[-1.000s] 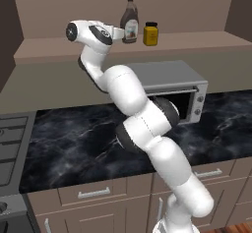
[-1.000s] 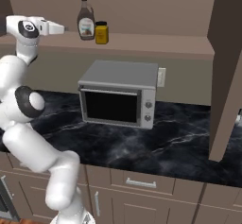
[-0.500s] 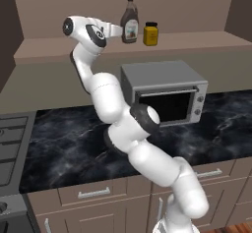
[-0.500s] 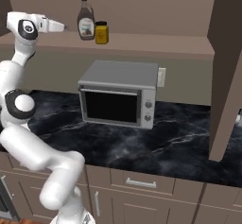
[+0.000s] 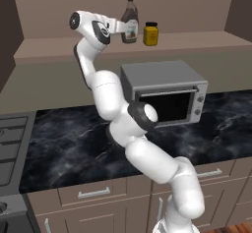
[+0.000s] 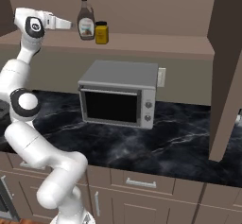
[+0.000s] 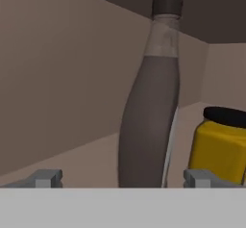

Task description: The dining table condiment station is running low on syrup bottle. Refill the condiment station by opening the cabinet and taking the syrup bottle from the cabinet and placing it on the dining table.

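Note:
The syrup bottle stands upright on the open cabinet's shelf, dark brown with a dark cap and a pale label. My gripper is level with the bottle's body, just short of it on its left side, and open. In the hand view the bottle stands close ahead, between the two fingertips, and nothing is gripped. The dining table is out of view.
A short yellow jar with a black lid stands right beside the bottle. A silver microwave sits below on the black marble counter. An open cabinet door hangs at the right, and a stove is at the left.
The arm's elbow has swung left and down while the hand edged a little closer to the bottle. The jaws have stayed open.

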